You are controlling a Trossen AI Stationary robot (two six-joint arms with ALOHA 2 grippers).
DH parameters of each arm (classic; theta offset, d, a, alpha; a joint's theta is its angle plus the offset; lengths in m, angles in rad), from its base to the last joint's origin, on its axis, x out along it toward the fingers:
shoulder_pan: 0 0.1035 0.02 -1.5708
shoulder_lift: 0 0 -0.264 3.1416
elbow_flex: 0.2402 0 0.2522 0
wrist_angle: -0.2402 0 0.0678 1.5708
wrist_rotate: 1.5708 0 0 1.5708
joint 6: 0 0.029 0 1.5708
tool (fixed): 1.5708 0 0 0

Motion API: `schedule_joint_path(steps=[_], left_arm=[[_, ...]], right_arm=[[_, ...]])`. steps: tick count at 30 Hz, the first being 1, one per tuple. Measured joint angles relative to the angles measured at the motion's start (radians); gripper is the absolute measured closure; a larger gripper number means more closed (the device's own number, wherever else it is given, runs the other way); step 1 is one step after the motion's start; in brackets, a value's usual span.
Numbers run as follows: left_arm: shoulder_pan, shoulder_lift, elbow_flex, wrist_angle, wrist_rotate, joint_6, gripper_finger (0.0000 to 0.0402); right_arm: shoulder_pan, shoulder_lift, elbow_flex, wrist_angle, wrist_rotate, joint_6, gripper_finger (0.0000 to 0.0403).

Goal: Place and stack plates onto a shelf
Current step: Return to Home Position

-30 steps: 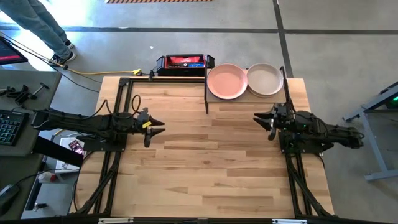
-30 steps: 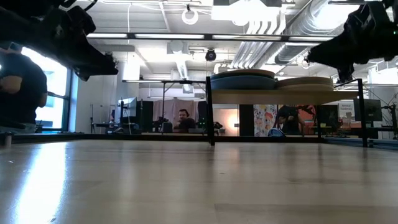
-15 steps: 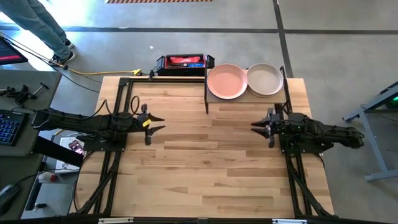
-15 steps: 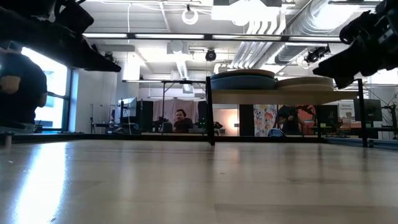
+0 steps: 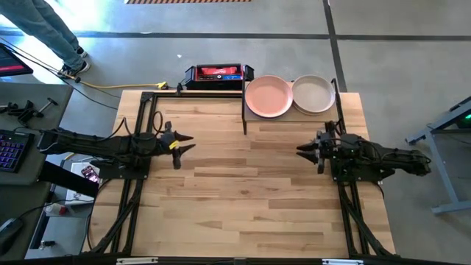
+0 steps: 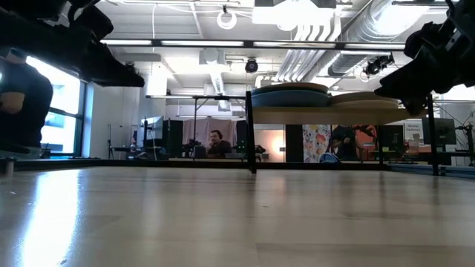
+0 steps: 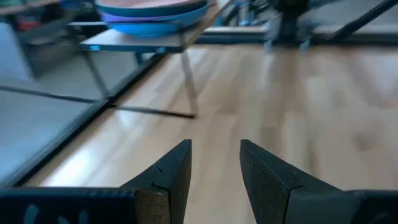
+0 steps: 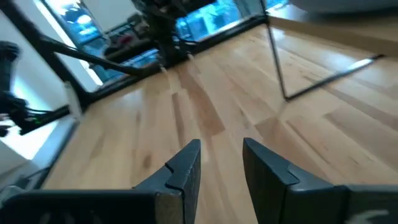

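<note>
Two grippers hang above the wooden tabletop [image 5: 250,199], and neither holds anything. The left gripper [image 5: 185,143] sits over the table's left half, pointing toward the middle. In its wrist view we see its two dark fingers [image 7: 171,171] a little apart, with only bare wood showing through the gap. The right gripper [image 5: 301,150] faces it from the right half, near the front of the shelf's right end. Its fingers [image 8: 183,165] are likewise parted by a narrow gap and clamp nothing. We see the two grippers well apart from each other, and from table height both arms hang clear of the surface.

Beyond them, at the table's far edge, stands the shelf [image 5: 292,115], a light-wood platform raised on thin black posts. It carries two stacks of plates just beside each other, filling its width. We see a pink plate [image 5: 268,96] on top of the left stack and a cream plate [image 5: 313,94] on top of the right one. From table height, the left stack shows a blue plate [image 6: 289,98] lower in the pile and rises a little higher than the right stack, which looks tan from the side. How many plates lie in each stack we cannot tell.

Farther off, a red-and-black case [image 5: 215,73] lies on the floor just behind the table. A person's legs [image 5: 51,29] show at the far left corner of the floor. Deep in the room beyond the shelf, we make out a seated person [image 6: 217,142].
</note>
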Motion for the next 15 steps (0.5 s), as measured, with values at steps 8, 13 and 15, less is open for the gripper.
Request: schedule_joint_path(steps=[8, 13, 15], left_arm=[[-0.01, 0.0, 0.0, -0.011, 0.035, 0.048, 0.0275], [-0.012, 0.0, -0.028, 0.037, 0.155, 0.053, 0.0275], [-0.012, 0.0, -0.085, 0.123, 0.157, 0.028, 0.0275]], right_arm=[[0.0, 0.0, 0.0, -0.03, 0.05, -0.003, 0.03], [0.0, 0.0, 0.0, -0.031, 0.05, -0.003, 0.03], [0.0, 0.0, 0.0, -0.031, 0.05, -0.003, 0.03]])
